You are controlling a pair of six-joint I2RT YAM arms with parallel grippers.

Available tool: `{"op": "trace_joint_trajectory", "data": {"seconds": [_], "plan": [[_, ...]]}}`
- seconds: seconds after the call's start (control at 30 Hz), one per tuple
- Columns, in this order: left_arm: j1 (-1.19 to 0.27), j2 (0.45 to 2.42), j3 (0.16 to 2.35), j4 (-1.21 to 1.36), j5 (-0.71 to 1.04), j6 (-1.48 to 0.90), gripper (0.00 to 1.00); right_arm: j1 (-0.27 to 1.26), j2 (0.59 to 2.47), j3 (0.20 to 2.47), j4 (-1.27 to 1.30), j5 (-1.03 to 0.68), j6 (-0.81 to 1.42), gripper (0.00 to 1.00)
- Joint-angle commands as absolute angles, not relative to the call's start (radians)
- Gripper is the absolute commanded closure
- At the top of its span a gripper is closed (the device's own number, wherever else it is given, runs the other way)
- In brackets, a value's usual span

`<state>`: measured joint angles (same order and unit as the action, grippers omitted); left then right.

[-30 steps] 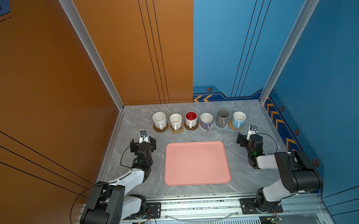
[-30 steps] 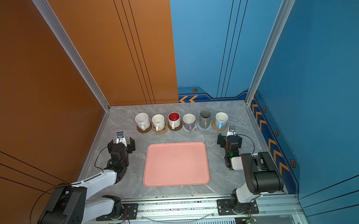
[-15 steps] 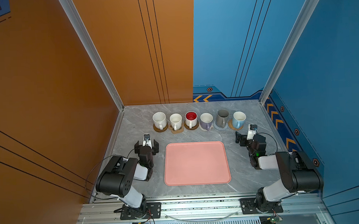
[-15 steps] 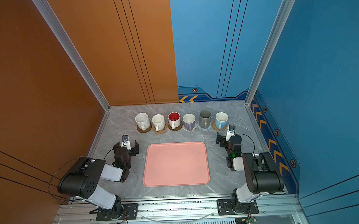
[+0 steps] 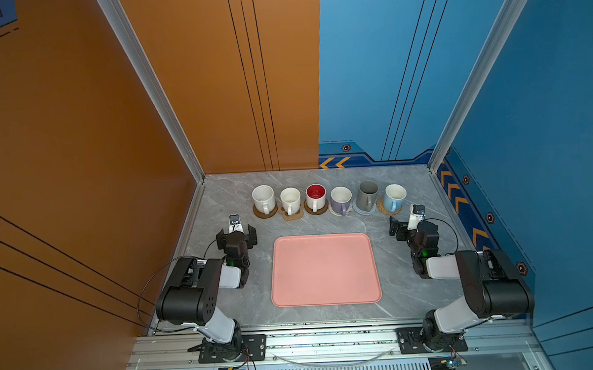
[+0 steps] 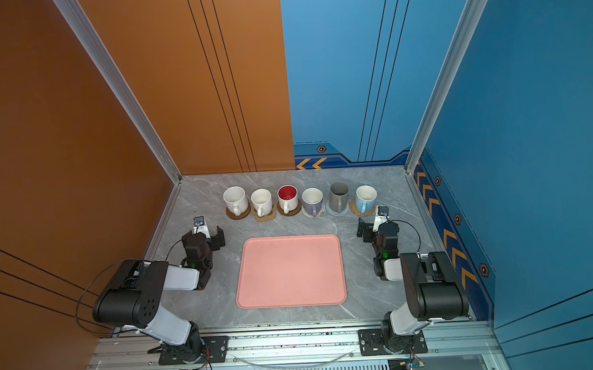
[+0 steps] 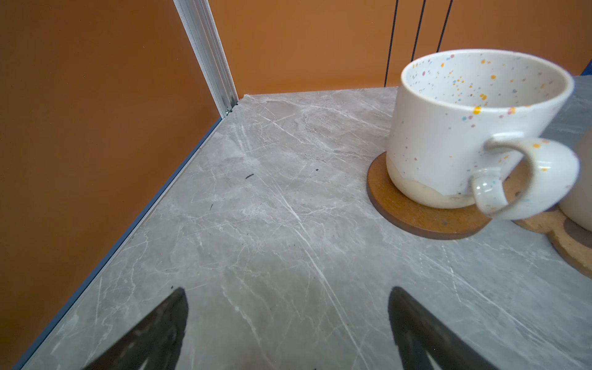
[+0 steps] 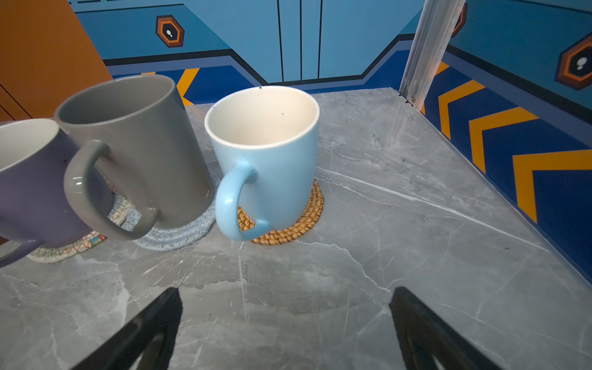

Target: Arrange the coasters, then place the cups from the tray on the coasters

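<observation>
Left gripper [image 5: 236, 233] is standing wide open, holding nothing, pointing toward white cup [image 5: 263, 198] sitting on brown disc [image 5: 265, 213]. Right gripper [image 5: 405, 225] is gaping too, empty, just beside blue cup [image 5: 394, 195] sitting on rattan mat [image 5: 389, 209]. 6 cups [image 5: 316, 196] are standing in 1 row on coasters [image 5: 316, 211] behind tray [image 5: 323, 237], which is lying between the arms.

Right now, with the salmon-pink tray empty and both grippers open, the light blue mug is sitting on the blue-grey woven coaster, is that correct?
Not quite: the right wrist view shows the light blue mug on the tan rattan coaster; the blue-grey woven coaster is under the grey mug. The salmon-pink tray is empty, and the left gripper and right gripper are open.
</observation>
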<state>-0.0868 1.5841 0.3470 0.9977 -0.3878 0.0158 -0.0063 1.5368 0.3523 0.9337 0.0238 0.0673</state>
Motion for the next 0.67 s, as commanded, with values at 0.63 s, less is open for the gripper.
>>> {"op": "trace_joint_trajectory", "data": {"seconds": [0.63], "plan": [[-0.084,1.570,0.357,0.980,-0.371,-0.001,0.02,0.011,1.546,0.374,0.908,0.069,0.065,0.00]]}}
